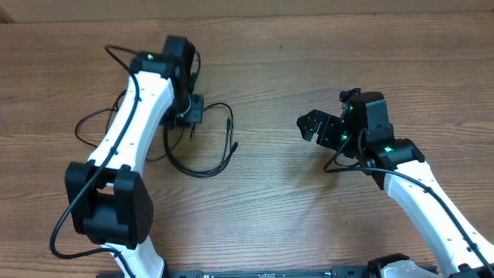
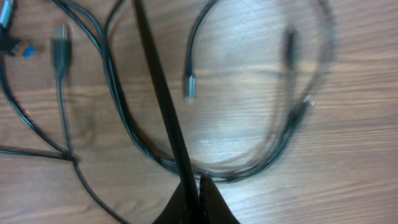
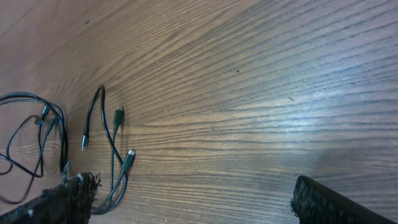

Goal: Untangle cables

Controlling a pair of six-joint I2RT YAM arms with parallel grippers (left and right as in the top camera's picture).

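Left end effector [image 2: 198, 186], low in frame, pinches 1 strand of the cables [image 2: 118, 93], which lie looped and crossed on the counter [image 1: 270, 224] at left. Right end effector [image 1: 311, 126] gapes empty. Untangling appears barely begun.

The overhead camera looked straight down on the whole table [image 1: 309, 216]. The left wrist camera hung close above the cables [image 2: 189, 81], facing down. The right wrist camera saw those same cables from farther off, at a slant.
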